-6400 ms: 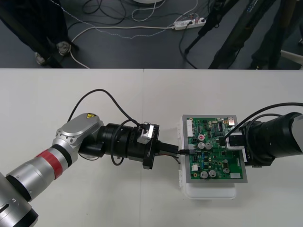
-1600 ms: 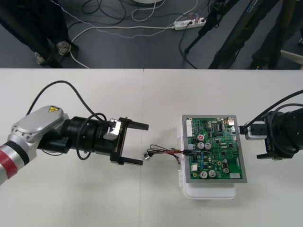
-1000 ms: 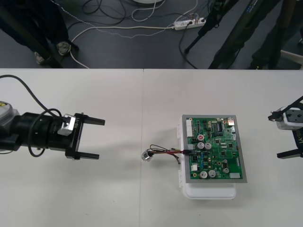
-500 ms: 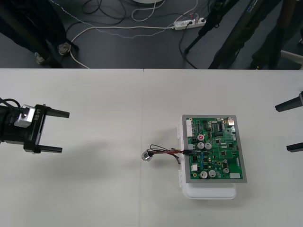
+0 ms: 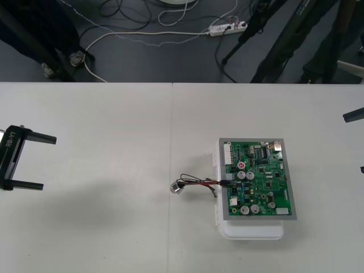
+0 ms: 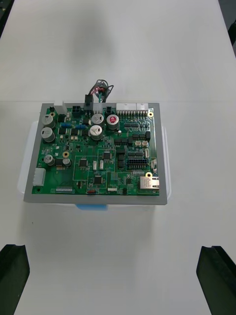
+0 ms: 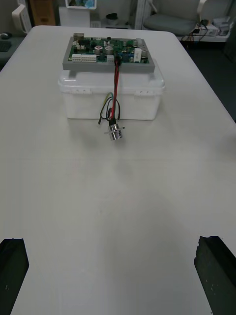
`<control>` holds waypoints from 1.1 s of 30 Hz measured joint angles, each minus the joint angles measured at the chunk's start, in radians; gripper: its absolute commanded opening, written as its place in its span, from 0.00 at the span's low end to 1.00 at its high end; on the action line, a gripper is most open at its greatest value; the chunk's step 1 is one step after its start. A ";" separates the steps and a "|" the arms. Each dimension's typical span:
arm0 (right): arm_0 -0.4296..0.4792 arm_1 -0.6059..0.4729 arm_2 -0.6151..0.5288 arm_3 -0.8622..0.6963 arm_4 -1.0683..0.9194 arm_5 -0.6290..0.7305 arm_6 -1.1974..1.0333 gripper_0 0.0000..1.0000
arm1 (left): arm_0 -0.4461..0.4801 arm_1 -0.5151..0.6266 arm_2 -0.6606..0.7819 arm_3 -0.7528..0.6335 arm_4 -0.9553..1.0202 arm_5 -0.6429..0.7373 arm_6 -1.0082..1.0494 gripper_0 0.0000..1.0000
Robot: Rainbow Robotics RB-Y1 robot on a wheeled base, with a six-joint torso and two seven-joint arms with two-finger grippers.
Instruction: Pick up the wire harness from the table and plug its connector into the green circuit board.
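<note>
The green circuit board [image 5: 259,179] sits on its white base [image 5: 250,230], right of the table's middle. The harness's black plug [image 5: 226,183] stands in a connector at the board's left edge. Its thin wires [image 5: 199,183] run left off the board to the metal socket [image 5: 177,187], which lies on the table. My left gripper [image 5: 49,162] hangs open at the far left edge, well away from the harness. My right gripper [image 5: 357,141] is open at the far right edge. From the left wrist, the red wire [image 7: 116,83] drops from the board [image 7: 108,51] to the socket [image 7: 115,133].
The right wrist looks down on the board [image 6: 98,147] with the plug [image 6: 88,101] at its far edge. Bare table lies between each gripper and the board. Cables and tripod legs stand on the dark floor beyond the far edge.
Both arms have drawn back outward, the left to the left edge and the right to the right edge. The harness and board have not moved.
</note>
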 measured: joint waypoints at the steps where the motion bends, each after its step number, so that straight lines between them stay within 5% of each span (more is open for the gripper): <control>1: 0.000 -0.002 0.000 0.007 -0.010 0.000 0.002 1.00 | 0.009 0.006 0.013 -0.007 0.000 -0.002 0.007 1.00; 8: 0.001 -0.009 0.000 0.049 -0.067 0.000 0.153 1.00 | 0.045 0.041 0.091 -0.030 -0.001 -0.012 0.060 1.00; 33: 0.001 -0.075 0.000 0.102 -0.048 0.000 0.153 1.00 | 0.048 0.137 0.226 -0.060 0.002 -0.016 0.129 1.00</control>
